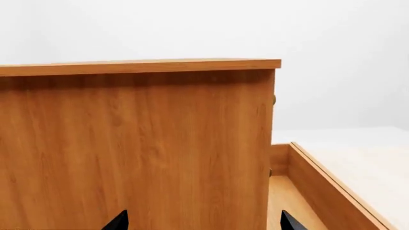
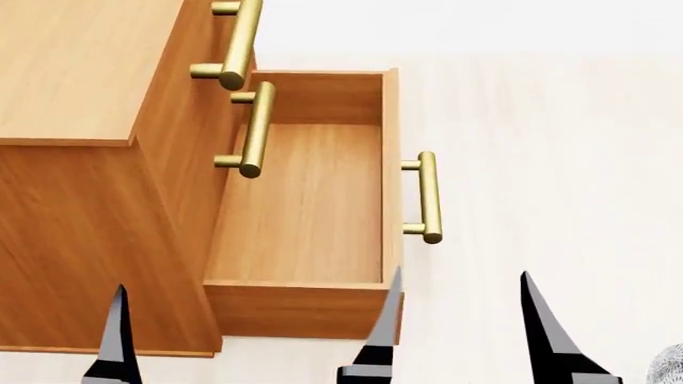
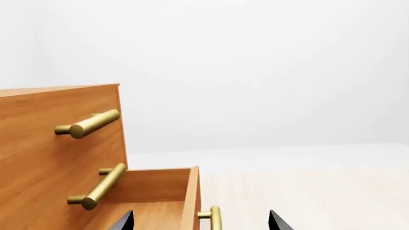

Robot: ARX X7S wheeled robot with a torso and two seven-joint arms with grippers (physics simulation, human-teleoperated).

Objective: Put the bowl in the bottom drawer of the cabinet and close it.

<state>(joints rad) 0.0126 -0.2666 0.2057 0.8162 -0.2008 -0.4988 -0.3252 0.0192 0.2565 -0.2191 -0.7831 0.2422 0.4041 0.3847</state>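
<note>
Both end effectors gape empty; only the head view shows the bowl (image 2: 673, 362) beside the right end effector (image 2: 461, 316).

No text, label, brand, number or sign can be read anywhere, neither on the plain wood of the cabinet (image 2: 75, 72) nor on its brass handles (image 2: 429, 198)

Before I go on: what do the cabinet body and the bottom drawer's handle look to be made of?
The cabinet looks like orange-brown wood or wood-look laminate: streaky grain, matte, no glare. The bottom drawer, pulled open, matches it. Its handle looks like brass-toned metal: a smooth yellow cylinder with a soft sheen.
</note>
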